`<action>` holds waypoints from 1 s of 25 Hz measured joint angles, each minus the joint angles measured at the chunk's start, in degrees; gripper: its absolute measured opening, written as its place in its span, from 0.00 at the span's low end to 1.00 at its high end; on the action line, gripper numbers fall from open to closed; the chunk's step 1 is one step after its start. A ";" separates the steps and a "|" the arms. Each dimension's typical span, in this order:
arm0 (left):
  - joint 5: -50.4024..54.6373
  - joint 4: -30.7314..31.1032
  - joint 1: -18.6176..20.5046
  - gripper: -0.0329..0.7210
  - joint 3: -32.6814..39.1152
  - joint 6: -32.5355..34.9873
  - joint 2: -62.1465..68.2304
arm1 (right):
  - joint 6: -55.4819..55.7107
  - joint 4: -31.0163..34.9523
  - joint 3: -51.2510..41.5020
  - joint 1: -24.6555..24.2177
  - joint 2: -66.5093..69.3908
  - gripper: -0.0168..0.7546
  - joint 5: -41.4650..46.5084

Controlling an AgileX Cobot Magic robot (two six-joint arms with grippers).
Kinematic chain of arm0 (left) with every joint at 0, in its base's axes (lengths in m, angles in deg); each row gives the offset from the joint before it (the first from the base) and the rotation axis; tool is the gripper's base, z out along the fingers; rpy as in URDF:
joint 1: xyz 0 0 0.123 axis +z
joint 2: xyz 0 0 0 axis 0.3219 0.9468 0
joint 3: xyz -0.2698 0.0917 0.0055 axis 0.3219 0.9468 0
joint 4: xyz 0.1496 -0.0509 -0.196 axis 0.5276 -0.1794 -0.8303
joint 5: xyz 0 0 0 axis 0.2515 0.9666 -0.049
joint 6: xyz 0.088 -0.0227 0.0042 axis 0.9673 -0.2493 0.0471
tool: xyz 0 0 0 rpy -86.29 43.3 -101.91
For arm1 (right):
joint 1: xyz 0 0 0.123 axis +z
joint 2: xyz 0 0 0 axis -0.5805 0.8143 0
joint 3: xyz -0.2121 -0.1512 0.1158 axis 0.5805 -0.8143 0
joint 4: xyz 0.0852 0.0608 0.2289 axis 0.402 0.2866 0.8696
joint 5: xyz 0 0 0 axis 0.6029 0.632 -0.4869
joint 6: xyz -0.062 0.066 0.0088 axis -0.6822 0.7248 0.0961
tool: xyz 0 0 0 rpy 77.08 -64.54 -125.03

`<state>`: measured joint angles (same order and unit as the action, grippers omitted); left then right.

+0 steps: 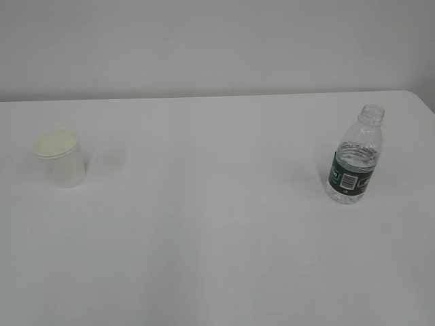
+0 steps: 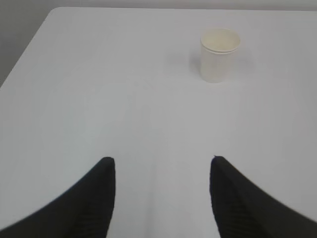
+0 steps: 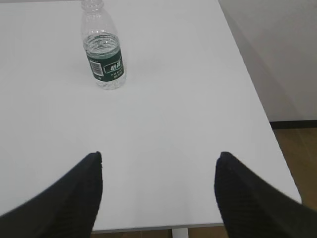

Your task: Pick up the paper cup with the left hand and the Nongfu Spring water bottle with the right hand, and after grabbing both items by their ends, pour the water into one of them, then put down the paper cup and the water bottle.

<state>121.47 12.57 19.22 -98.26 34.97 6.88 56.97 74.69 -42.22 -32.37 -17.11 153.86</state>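
white table (image 1: 217, 258), pale wall (image 1: 217, 41), wooden floor (image 3: 297, 158)

Paper cup (image 1: 61, 159) left on table (image 1: 217, 238), water bottle (image 1: 355, 157) right.

The Nongfu Spring water bottle (image 3: 103, 52) loses its neck top at the right wrist view's edge.

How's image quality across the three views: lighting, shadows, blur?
Exterior view: flat, soft light; paper cup low-contrast against the white table, with faint shadows beside it and the water bottle. Left wrist view: cup fairly sharp, left pincer fingertips dark, near-featureless. Right wrist view: bottle clear, label showing white characters and a barcode patch.
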 joint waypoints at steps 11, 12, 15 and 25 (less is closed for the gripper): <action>0.00 0.00 -0.44 0.62 0.00 0.00 3.45 | -1.33 2.16 0.25 0.00 0.00 0.72 -3.89; 0.00 0.00 -0.58 0.62 0.00 0.00 3.70 | -1.33 2.69 0.25 0.00 0.00 0.72 -4.14; 0.00 0.00 -1.18 0.62 0.00 0.00 3.97 | -1.36 4.57 0.25 0.00 0.00 0.72 -5.59; 0.00 0.23 -3.64 0.62 0.00 0.00 5.95 | -2.80 7.95 0.25 0.00 5.14 0.72 -13.48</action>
<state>121.47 12.80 15.58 -98.26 34.97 12.83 54.18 82.65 -41.96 -32.37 -11.97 140.38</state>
